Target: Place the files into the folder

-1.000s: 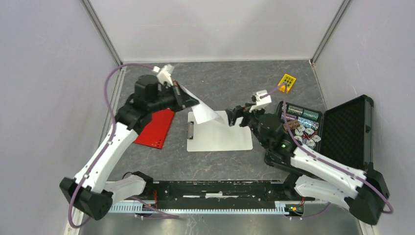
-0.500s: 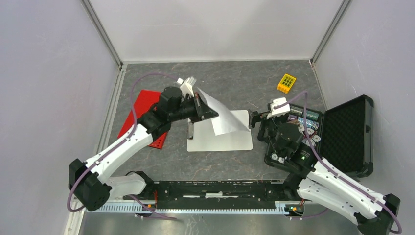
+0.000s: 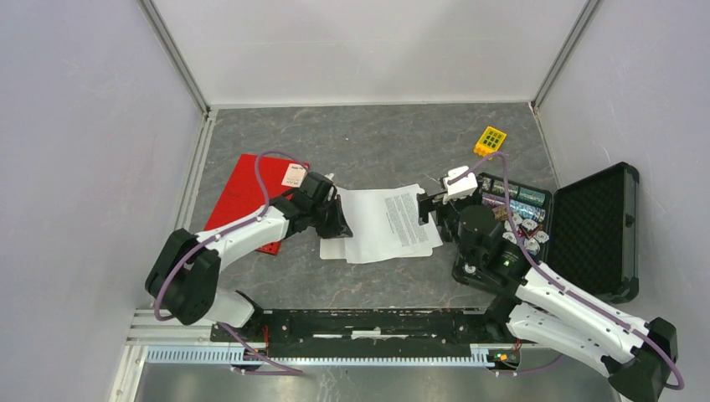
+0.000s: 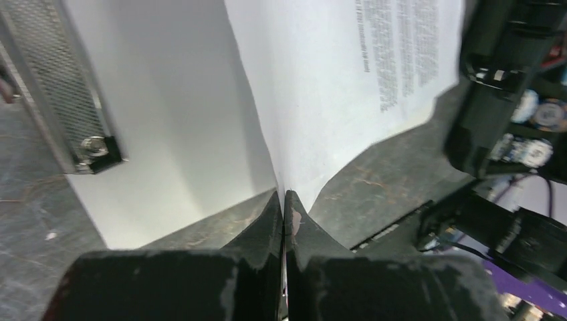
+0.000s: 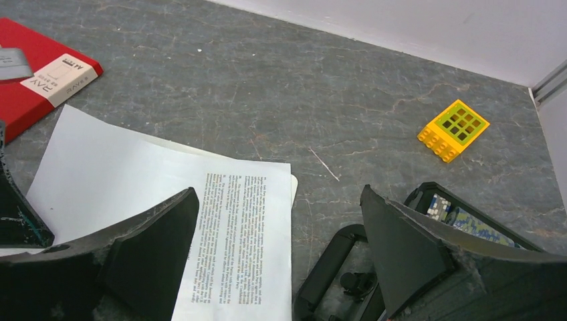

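**Sheet now down flat**

Your left arm has dropped low, elbow bent; left gripper (image 4: 284,200) pinched tight on the thin printed sheet (image 3: 389,222), mid-worktop atop the rigid clipboard (image 4: 167,120); right gripper (image 5: 279,192) gapes wide, empty; flat red folder (image 3: 247,188) near the left edge.

— What sort of place is this?
— A robotics lab's test cell. Plain pale panels (image 3: 368,50) set in metal corner posts (image 3: 176,54) wall in a grey tabletop (image 3: 393,134).
— What else shows it?
— The left arm (image 3: 222,241) and right arm (image 3: 569,293) stand at a slotted rail (image 3: 377,358), and purple cables (image 3: 272,153) run along them.
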Tool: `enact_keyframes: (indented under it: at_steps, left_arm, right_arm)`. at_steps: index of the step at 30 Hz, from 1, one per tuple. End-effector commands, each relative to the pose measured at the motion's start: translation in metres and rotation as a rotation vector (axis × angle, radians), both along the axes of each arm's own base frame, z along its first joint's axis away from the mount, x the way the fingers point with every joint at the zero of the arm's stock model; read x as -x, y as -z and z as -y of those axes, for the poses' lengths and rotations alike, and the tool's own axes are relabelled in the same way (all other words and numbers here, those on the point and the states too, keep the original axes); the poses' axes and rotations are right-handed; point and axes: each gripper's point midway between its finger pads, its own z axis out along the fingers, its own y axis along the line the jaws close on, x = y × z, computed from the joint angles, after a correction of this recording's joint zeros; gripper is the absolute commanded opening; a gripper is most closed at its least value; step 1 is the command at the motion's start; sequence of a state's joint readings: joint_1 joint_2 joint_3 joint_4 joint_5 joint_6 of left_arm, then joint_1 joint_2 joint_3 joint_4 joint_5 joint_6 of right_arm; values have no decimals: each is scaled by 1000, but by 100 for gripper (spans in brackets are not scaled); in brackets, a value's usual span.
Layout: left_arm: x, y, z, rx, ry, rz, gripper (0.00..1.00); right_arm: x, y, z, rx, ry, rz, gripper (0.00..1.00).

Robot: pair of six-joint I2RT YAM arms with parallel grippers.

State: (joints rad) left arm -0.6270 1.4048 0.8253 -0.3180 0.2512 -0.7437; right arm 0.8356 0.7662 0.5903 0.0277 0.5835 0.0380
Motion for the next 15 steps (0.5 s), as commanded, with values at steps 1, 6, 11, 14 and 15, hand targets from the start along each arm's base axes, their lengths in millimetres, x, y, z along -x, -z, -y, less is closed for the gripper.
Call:
enact_keyframes:
  at_steps: [1,6,11,14,15]
  left_arm:
    - [-20,13,-15,-124,17,56,5]
    - [-34,26,-25,-230,22,53,7]
    - [-41,30,-29,-284,23,55,13]
    - [-43,33,-34,-315,14,56,20]
    - [-44,33,-35,-321,12,60,23]
  right_arm:
    - [-1,4,-3,5,-11,-3,98]
    - [-4,12,-5,28,-13,-13,98]
    - [-6,23,-13,48,-33,-37,98]
    - [-7,30,-16,52,-42,-53,98]
    - [-7,32,-18,52,-46,-58,98]
